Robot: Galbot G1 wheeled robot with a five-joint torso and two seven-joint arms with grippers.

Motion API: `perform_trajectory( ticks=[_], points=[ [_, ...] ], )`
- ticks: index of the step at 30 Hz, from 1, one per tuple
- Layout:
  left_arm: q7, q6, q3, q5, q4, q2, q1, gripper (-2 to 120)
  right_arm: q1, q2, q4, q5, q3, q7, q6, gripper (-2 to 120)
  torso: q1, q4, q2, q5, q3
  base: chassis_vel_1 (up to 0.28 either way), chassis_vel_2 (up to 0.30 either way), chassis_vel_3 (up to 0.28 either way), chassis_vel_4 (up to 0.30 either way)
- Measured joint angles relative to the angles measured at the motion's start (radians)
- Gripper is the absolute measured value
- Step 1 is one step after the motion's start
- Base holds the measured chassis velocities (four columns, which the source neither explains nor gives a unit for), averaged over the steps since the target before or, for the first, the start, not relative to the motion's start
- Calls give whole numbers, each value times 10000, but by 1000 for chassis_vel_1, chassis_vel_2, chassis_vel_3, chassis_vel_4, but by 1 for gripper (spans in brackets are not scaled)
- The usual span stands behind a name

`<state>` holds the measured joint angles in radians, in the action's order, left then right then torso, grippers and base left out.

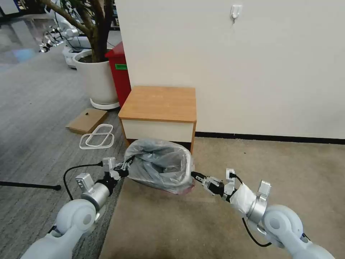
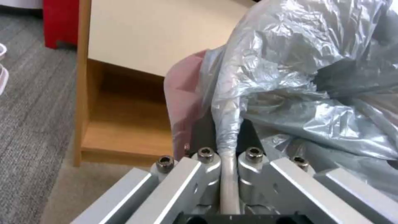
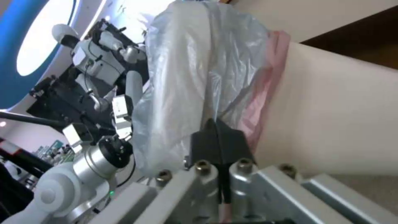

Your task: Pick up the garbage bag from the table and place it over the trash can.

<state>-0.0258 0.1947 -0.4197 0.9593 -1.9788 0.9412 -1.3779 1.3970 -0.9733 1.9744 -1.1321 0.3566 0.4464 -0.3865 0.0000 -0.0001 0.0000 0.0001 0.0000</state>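
While stretched open over the trash can point(image 1: 187, 163) below the table point(image 1: 158, 104), garbage bag point(image 1: 158, 165) pinched at opposite rims by left end effector point(image 1: 124, 169) and right end effector point(image 1: 196, 176).

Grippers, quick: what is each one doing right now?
Left gripper: jaws shut on the garbage bag at the trash can's left rim.
Right gripper: jaws shut on the garbage bag at the right rim.

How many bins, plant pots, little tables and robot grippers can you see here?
Bins: 2, the trash can wearing the garbage bag, the red bin
Plant pots: 1
Tables: 1
Grippers: 2, left gripper, right gripper
Total: 6
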Motion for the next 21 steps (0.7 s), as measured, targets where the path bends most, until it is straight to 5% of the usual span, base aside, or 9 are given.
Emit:
perform_trajectory(
  ticks=[21],
  points=[
    [-48, -36, 53, -86, -161, 42, -122, 0, 40, -61, 113, 1509, -8, -753, 551, 0, -1, 1, 0, -1, 0, 0, 0, 0, 0]
  ],
)
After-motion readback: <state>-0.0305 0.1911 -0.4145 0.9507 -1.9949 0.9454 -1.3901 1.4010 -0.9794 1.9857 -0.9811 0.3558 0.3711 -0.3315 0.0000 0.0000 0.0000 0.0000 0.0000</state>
